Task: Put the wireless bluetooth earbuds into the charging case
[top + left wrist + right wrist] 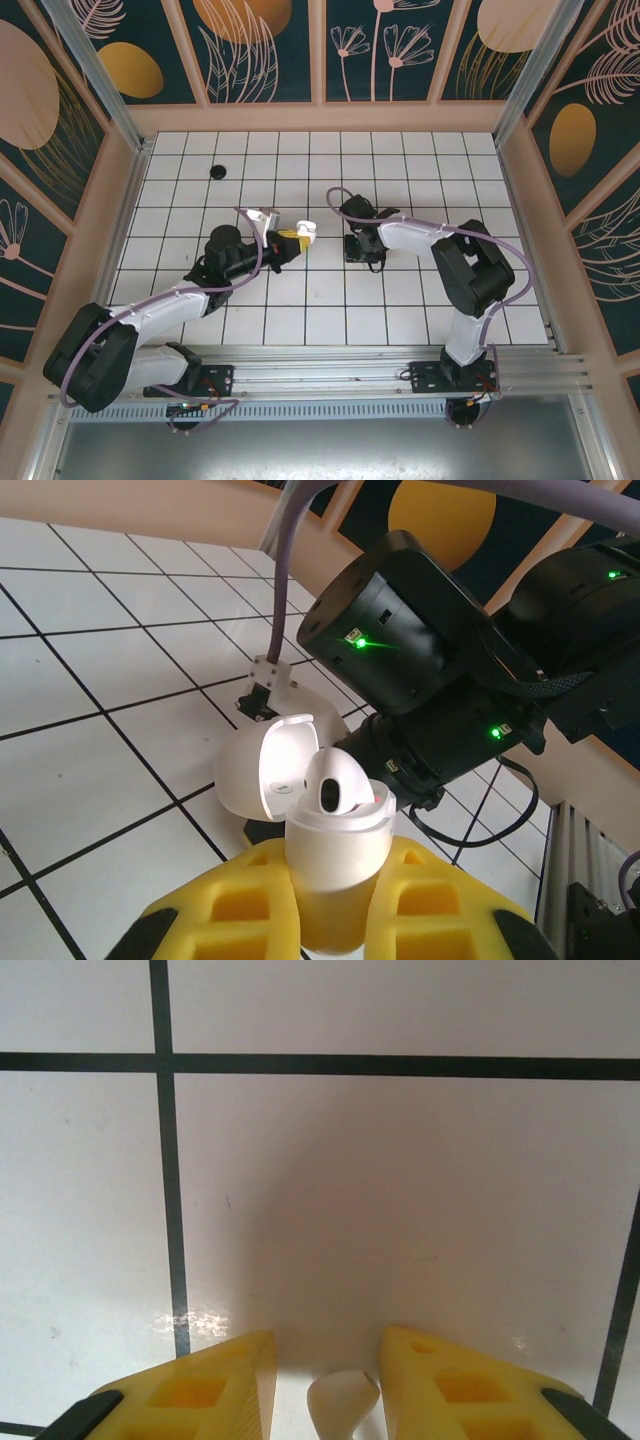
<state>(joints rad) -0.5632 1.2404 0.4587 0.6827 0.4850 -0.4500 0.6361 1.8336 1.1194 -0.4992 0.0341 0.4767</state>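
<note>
my left claw (340, 868) is clenched on the case (338, 825). its yellow fingers (250, 870) pinch the lower body, so the case stands upright above the table (90, 780). the lid (255, 770) hangs open to one side. a dark hollow (329, 796) shows in the top, and i cannot tell whether it is an empty socket or an earbud seated there.

my right claw (328, 1340) points straight down at the table, its fingers partly apart with a small pale piece (343, 1405) between them. the piece touches one finger and not the other, so i cannot tell whether i am grasping it, or what it is. from above, the right claw sits near the case but apart from it. a small black round thing (217, 171) lies well apart at the far left of the table, too small to name.

what worries me:
- the hold on the case is low and narrow, so a push into the top could tip it or slide it down between my fingers.
- the lid looks free on its hinge, and a jolt could swing it shut over the opening.
- my two wrists are close together, so a careless swing could knock the case.
- if the pale piece only leans on one finger, lifting could drop it or flick it across the tiles.
- an earbud brought in at the wrong angle would jam on the rim.
</note>
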